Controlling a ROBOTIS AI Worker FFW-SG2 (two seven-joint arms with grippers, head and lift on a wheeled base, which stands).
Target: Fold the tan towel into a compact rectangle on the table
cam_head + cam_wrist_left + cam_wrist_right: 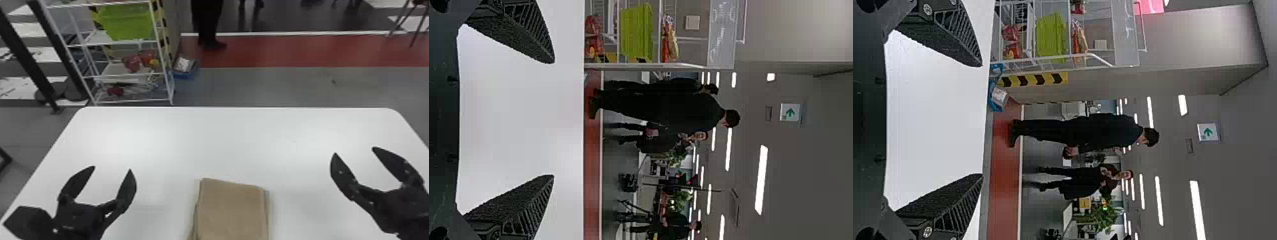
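Near the table's front edge in the head view lies the tan towel (pixel 232 210), folded into a layered rectangular stack; its near end is cut off by the view's bottom edge. Left of the towel and apart from it, my left gripper (pixel 111 168) is open over the table. Off to the towel's right is my right gripper (pixel 353 150), also open and not touching it. In the left wrist view the left gripper (pixel 553 119) has nothing between its spread fingers. The right wrist view likewise has the right gripper (pixel 982 120) spread around no object.
The white table (pixel 204 137) extends beyond the towel to a straight far edge. Behind it at the left stands a white wire shelf (pixel 132 75) holding a green basket (pixel 126 22). A blue box (pixel 185 68) sits on the floor beside the shelf.
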